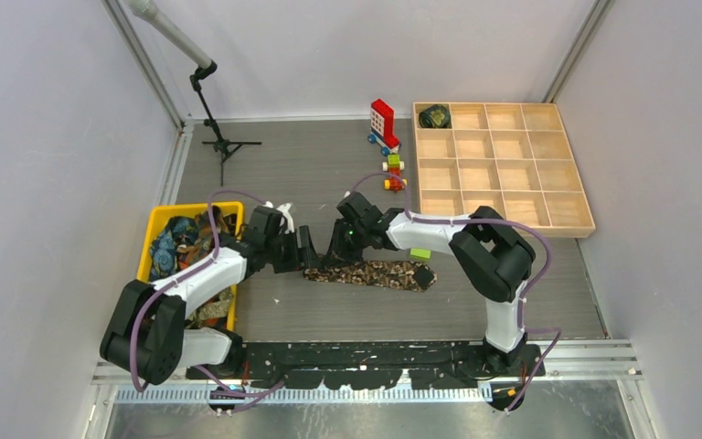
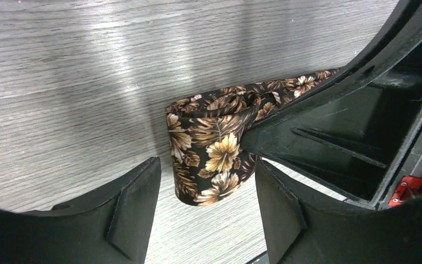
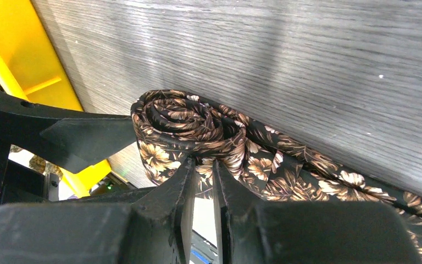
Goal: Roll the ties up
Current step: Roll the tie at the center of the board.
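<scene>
A brown floral tie [image 1: 375, 273] lies across the table's middle, its left end wound into a small roll [image 3: 189, 124], which also shows in the left wrist view [image 2: 211, 151]. My right gripper [image 3: 202, 165] is shut on the roll's edge; it stands at the roll in the top view [image 1: 340, 245]. My left gripper [image 2: 207, 195] is open, its fingers on either side of the roll without touching it; it sits at the roll in the top view [image 1: 298, 252]. A rolled dark tie [image 1: 435, 116] sits in the wooden tray's far left compartment.
A yellow bin [image 1: 157, 218] with several loose ties stands at the left. A wooden compartment tray [image 1: 503, 165] is at the back right. Toy bricks [image 1: 384, 123] and a small green block [image 1: 420, 253] lie near it. A stand [image 1: 218, 137] is at the back left.
</scene>
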Robot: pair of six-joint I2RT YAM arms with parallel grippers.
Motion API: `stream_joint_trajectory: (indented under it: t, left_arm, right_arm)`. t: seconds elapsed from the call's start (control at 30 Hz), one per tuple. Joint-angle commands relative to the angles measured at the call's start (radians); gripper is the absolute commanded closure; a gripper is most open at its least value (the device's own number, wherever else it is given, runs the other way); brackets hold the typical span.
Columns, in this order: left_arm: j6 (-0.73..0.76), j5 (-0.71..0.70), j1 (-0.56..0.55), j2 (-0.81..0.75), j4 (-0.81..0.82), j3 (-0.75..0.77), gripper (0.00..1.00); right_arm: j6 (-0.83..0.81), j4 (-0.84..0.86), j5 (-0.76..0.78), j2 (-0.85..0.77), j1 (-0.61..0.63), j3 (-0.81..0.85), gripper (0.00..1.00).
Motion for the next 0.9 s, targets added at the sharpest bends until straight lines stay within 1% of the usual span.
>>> stream_joint_trajectory:
  t: [0.0, 0.23, 0.4, 0.53, 0.6, 0.73, 0.87]
  left_arm:
    - [0.005, 0.024, 0.003, -0.021, 0.0, 0.017, 0.35]
    - [-0.014, 0.069, 0.003, 0.013, 0.028, 0.013, 0.41]
    - [-0.014, 0.07, 0.002, 0.019, 0.026, 0.003, 0.42]
    - [-0.016, 0.072, 0.003, 0.026, 0.028, -0.012, 0.43]
    - [-0.014, 0.057, 0.002, 0.02, 0.018, -0.016, 0.42]
    - [-0.013, -0.001, 0.003, 0.0, -0.025, -0.014, 0.36]
    - [-0.018, -0.025, 0.003, 0.004, -0.035, -0.013, 0.36]
  right_arm:
    - [0.013, 0.08, -0.012, 0.011, 0.001, -0.034, 0.77]
    - [0.024, 0.15, -0.022, 0.017, 0.0, -0.078, 0.77]
    - [0.037, 0.201, -0.031, 0.034, 0.0, -0.107, 0.77]
    - [0.042, 0.208, -0.034, 0.035, 0.001, -0.118, 0.77]
    - [0.042, 0.207, -0.034, 0.033, 0.001, -0.12, 0.78]
    - [0.042, 0.207, -0.033, 0.03, 0.001, -0.12, 0.77]
    - [0.042, 0.208, -0.033, 0.035, 0.001, -0.115, 0.78]
